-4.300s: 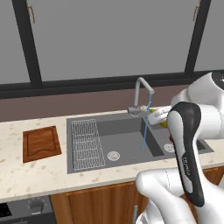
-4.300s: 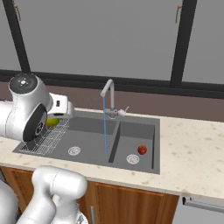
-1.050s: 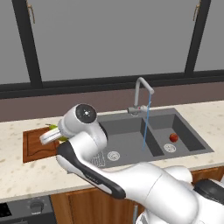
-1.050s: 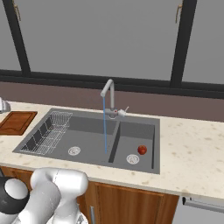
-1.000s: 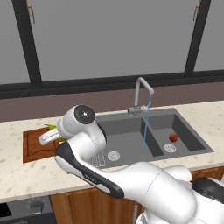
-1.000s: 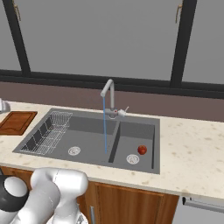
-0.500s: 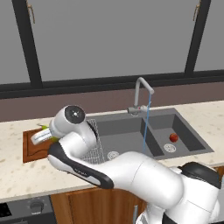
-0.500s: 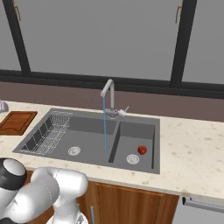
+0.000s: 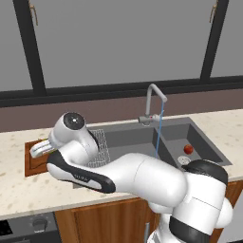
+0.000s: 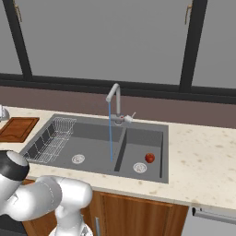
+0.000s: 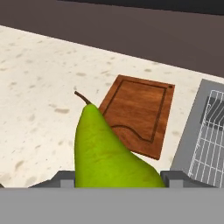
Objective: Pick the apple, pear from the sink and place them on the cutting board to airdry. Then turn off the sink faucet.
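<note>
No legible text or markings anywhere.

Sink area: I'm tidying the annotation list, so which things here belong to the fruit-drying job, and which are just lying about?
Part of the job:
- pear, held in the gripper above the counter
- cutting board
- apple, in the sink's smaller compartment
- sink faucet, water running

Just there:
- wire rack in the sink
- cabinet doors below the counter
</note>
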{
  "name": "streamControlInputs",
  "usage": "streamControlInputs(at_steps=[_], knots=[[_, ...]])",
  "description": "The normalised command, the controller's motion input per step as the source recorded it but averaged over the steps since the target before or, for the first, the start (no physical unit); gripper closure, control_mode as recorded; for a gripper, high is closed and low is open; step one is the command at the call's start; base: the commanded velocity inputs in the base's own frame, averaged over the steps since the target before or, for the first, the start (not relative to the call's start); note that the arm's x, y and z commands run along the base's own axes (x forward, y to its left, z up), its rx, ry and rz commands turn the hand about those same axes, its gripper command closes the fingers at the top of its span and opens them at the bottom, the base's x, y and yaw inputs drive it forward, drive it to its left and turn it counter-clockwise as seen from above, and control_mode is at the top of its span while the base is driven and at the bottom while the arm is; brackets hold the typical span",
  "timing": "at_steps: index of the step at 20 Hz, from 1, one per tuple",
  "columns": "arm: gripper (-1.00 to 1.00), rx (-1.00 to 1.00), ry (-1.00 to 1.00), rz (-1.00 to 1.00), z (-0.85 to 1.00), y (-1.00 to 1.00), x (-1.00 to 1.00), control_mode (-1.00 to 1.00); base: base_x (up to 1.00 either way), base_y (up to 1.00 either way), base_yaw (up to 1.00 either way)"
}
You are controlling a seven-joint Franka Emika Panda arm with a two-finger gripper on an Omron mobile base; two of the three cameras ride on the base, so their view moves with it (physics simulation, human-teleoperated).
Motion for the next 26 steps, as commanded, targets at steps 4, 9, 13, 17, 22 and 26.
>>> streamControlInputs(at_steps=[4,9,13,17,22,26], knots=[[1.00,0.00,0.01,0.00,-0.22,0.15,0.05,-1.00,0.00,0.00,0.00],[1.00,0.00,-0.01,0.00,-0.05,0.15,0.07,-1.00,0.00,0.00,0.00],[1.00,0.00,-0.05,0.00,-0.07,0.13,0.02,-1.00,0.00,0.00,0.00],[1.00,0.00,-0.10,0.00,-0.11,0.06,0.00,-1.00,0.00,0.00,0.00],[1.00,0.00,-0.08,0.00,-0.06,0.00,0.06,-1.00,0.00,0.00,0.00],[1.00,0.00,0.00,0.00,-0.06,0.00,0.15,-1.00,0.00,0.00,0.00]])
